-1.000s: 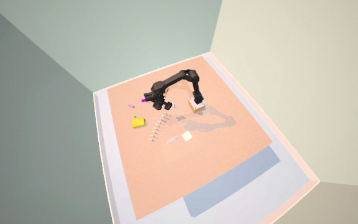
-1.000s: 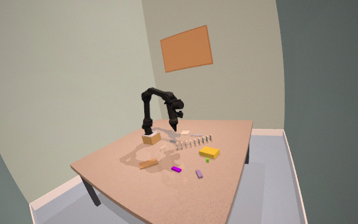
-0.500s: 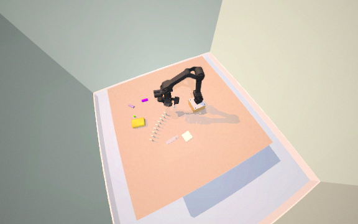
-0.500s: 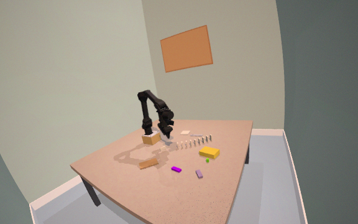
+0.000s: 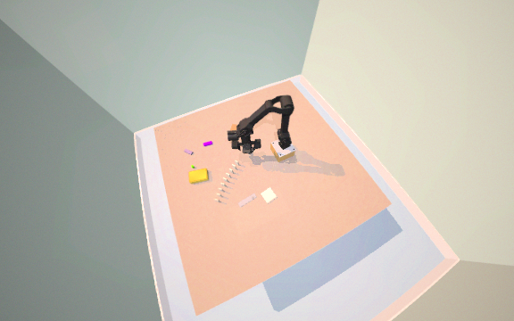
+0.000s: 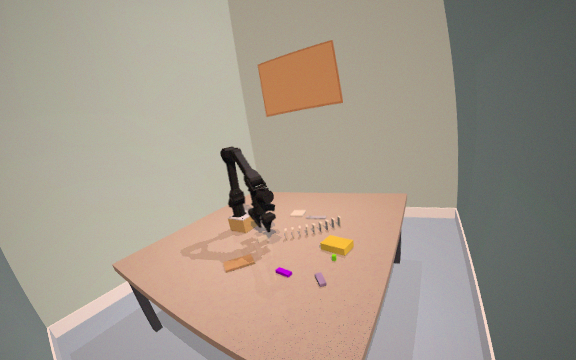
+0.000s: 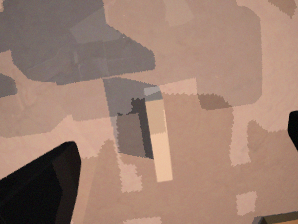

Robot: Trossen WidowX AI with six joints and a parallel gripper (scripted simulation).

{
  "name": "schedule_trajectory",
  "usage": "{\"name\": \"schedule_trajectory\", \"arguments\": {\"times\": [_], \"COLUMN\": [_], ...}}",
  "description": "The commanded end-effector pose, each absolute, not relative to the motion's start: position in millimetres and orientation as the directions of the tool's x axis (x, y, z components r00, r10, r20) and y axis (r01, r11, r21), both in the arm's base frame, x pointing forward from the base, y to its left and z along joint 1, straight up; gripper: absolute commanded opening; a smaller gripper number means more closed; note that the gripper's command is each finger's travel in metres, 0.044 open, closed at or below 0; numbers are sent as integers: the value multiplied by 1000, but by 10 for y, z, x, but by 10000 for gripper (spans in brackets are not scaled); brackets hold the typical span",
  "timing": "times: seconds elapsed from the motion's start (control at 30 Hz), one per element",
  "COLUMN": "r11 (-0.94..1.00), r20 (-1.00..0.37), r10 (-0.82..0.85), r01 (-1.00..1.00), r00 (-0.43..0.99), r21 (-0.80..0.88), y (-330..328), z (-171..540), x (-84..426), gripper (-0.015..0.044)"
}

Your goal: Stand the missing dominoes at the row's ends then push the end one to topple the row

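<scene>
A row of several pale dominoes stands upright on the table; the end one nearest the arm (image 5: 237, 163) (image 6: 285, 234) and the far end one (image 5: 217, 201) (image 6: 339, 221) both stand. A loose cream domino (image 7: 161, 140) is apart from the row, seemingly lying on a long narrow side. In the wrist view it is between the two finger lines, with its shadow to the left. The arm hides it in the top view. My gripper (image 5: 249, 150) (image 6: 268, 230) (image 7: 189, 137) is open and empty, above the table over the loose domino, beside the arm's end of the row.
A yellow block (image 5: 198, 176) (image 6: 337, 245) and a green cube (image 5: 193, 167) (image 6: 334, 257) are beside the row. A purple block (image 5: 208, 144) (image 6: 283, 272), a mauve block (image 5: 188, 152) (image 6: 320, 279) and an orange-brown slab (image 6: 239, 263) lie farther off. A cream square (image 5: 269, 195) and a pale strip (image 5: 247, 200) lie across the row.
</scene>
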State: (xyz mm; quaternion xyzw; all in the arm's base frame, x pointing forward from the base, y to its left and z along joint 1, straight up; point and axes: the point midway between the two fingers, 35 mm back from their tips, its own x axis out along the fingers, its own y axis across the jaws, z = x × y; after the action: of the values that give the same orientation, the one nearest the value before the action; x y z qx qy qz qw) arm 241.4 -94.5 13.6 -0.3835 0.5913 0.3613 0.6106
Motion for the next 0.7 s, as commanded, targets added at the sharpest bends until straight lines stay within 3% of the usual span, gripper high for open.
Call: {"name": "schedule_trajectory", "arguments": {"times": [0.0, 0.63, 0.67], "r11": [438, 438, 438], "r20": [-1000, -1000, -1000], "r10": [-6, -6, -6], "r01": [-899, -899, -899], "r00": [19, 19, 19], "r21": [-20, -20, -20], "y": [-925, -904, -904], "z": [-182, -392, -392], "x": [2354, 2336, 2336], "gripper": [440, 440, 414]}}
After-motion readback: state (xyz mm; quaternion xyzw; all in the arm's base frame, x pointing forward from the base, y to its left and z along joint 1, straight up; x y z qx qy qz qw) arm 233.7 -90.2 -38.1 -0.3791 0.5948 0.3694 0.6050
